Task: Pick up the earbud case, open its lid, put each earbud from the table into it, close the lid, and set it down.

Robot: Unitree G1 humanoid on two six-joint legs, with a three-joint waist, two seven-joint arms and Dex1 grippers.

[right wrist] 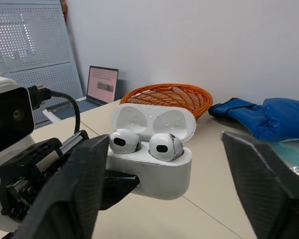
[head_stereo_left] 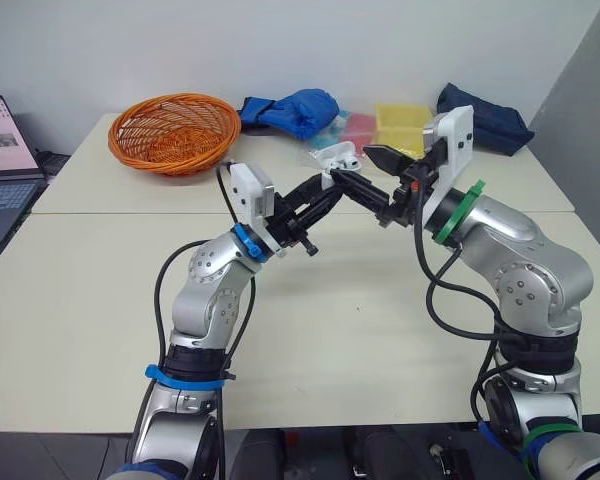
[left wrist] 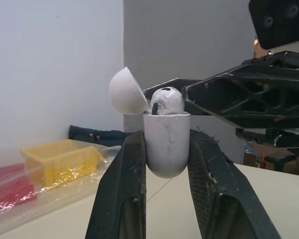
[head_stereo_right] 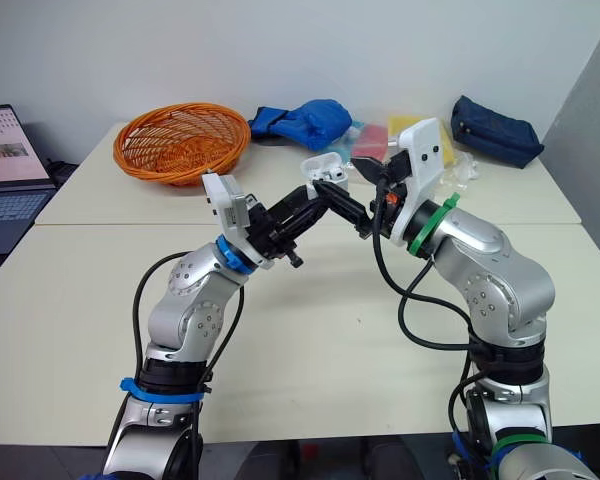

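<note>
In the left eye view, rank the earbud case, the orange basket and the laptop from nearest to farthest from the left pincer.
1. earbud case: held in the left pincer, lid open.
2. orange basket: farther back, to the left.
3. laptop: at the far left edge of the view.

The earbud case [right wrist: 154, 172] is white plastic, smooth and glossy, with faint grey scuffs on its shell. The 2 earbuds [right wrist: 164, 145] are the same glossy white plastic, each with 1 small dark matt patch. The left gripper [left wrist: 167, 137] and the right gripper [right wrist: 162, 138] have matt black fingers [left wrist: 120, 199] with a rough, grainy surface.

The table [head_stereo_left: 330, 330] is smooth, matt and cream. At 11 o'clock on it, the basket [head_stereo_left: 175, 130] is orange woven wicker. At 12 o'clock lies blue cloth [head_stereo_left: 295, 108]. At 1 o'clock is a yellow plastic box [head_stereo_left: 400, 118] in a clear glossy film bag [left wrist: 50, 191]. At 2 o'clock is a dark blue fabric pouch [head_stereo_left: 485, 118].
</note>
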